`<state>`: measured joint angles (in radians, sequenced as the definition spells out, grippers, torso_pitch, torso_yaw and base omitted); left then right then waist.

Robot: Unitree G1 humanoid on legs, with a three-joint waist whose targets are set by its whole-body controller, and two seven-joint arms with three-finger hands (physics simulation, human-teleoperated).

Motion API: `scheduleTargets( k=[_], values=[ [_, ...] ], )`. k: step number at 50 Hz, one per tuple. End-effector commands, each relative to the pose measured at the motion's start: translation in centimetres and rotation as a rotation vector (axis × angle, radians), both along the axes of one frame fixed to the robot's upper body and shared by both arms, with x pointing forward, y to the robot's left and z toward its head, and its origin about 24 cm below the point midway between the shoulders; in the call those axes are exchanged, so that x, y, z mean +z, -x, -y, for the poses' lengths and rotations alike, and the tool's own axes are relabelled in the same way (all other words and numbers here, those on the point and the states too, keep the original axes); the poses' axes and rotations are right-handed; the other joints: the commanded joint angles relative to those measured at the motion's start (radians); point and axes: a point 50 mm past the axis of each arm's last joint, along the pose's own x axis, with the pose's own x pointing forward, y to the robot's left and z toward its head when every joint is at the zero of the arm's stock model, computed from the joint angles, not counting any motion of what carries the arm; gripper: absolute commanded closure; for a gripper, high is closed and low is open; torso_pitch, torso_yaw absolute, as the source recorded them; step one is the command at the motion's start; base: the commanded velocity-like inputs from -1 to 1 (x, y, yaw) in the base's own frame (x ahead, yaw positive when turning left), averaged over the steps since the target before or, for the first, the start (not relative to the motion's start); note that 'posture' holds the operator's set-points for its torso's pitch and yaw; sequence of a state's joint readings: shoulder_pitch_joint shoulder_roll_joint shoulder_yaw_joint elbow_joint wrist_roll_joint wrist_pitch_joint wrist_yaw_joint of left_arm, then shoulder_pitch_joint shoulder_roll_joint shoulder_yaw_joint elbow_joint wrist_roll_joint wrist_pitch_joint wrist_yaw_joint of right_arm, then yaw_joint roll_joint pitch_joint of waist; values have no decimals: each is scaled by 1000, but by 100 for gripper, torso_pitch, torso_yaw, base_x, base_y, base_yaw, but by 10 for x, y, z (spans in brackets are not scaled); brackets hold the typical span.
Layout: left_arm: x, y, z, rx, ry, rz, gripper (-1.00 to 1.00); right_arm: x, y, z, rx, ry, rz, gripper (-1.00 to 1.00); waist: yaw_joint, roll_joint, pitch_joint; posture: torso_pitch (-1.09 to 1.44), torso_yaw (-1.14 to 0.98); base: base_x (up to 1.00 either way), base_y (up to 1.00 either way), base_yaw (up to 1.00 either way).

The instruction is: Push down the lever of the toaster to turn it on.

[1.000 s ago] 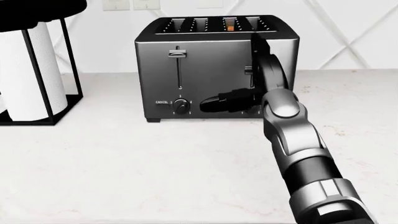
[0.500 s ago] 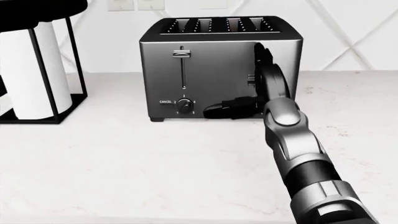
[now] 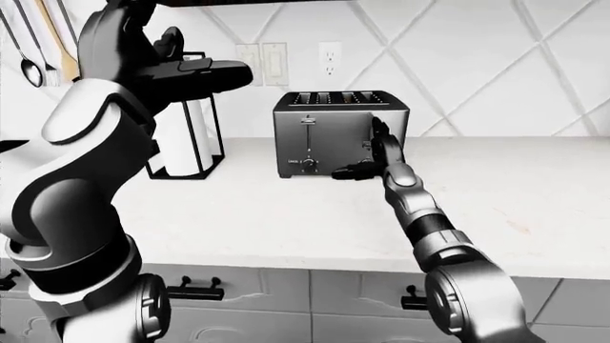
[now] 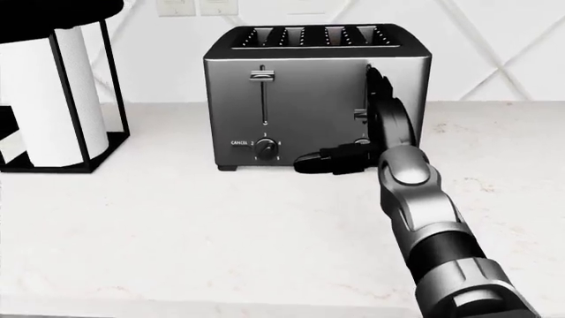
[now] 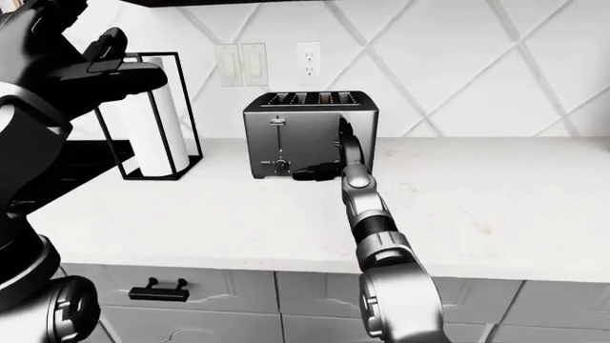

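A silver four-slot toaster [image 4: 300, 99] stands on the white counter [image 4: 220, 232] against the wall. Its left lever [image 4: 261, 77] is at the top of its slot. Its right lever [image 4: 359, 116] sits lower, half hidden behind my right hand [image 4: 381, 119]. That hand lies open and flat against the right of the toaster's face, fingers pointing up and thumb stretched left along the base. My left hand [image 3: 195, 63] is open and raised high at the upper left of the left-eye view, away from the toaster.
A paper towel roll in a black wire holder [image 4: 53, 99] stands left of the toaster. Wall outlets [image 3: 262, 63] are above it, and utensils [image 3: 28, 43] hang at the far left. Cabinet drawers with dark handles [image 5: 157, 291] run below the counter edge.
My right hand has slid down the toaster's face, and the right lever beside it sits lower than before. The view has shifted slightly. The left lever has stayed up.
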<state>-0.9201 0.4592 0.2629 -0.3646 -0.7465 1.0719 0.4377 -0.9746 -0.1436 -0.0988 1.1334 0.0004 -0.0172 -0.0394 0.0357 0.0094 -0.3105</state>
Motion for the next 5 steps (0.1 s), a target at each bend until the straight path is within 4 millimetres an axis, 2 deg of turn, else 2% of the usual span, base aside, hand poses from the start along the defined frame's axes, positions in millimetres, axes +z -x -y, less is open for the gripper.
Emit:
scheduleTargets(
  k=[1,5],
  values=[
    [13,4,0,2,7,63,-100,-15,3,5,-24,0,-109,-100,-2,8,8,-44,0,0,0,0],
    [12,4,0,1,7,63,-100,-12,2,5,-25,0,-106,-100,-1,8,8,-44,0,0,0,0]
  ],
)
